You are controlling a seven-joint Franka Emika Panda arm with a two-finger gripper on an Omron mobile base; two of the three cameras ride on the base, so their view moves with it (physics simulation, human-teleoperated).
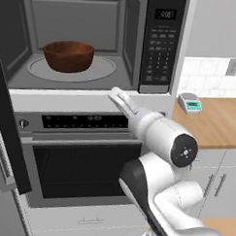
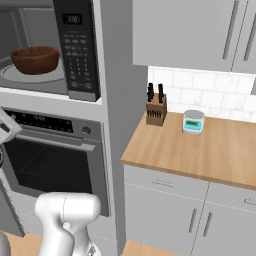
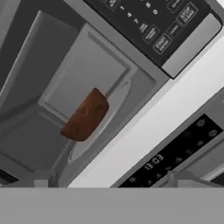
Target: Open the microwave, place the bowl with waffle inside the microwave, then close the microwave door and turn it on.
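The microwave (image 1: 94, 41) stands with its cavity exposed. Its door (image 1: 8, 125) is swung wide to the left, edge-on to me. The reddish-brown bowl (image 1: 68, 55) sits on the glass turntable (image 1: 105, 68) inside the cavity, also seen as the bowl (image 2: 35, 59) and the bowl (image 3: 85, 116); its contents are hidden by its rim. The keypad strip (image 1: 162, 49) is to the right of the cavity. My gripper (image 1: 116, 94) hangs outside, just below the cavity's front right corner. In the hand view the gripper (image 3: 109, 181) is open, with nothing between its tips.
An oven (image 1: 84, 167) with a dark control panel sits right under the microwave. To the right runs a wooden counter (image 2: 200, 150) with a white-and-teal scale (image 2: 193, 121) and a knife block (image 2: 156, 107). Grey cabinets hang above.
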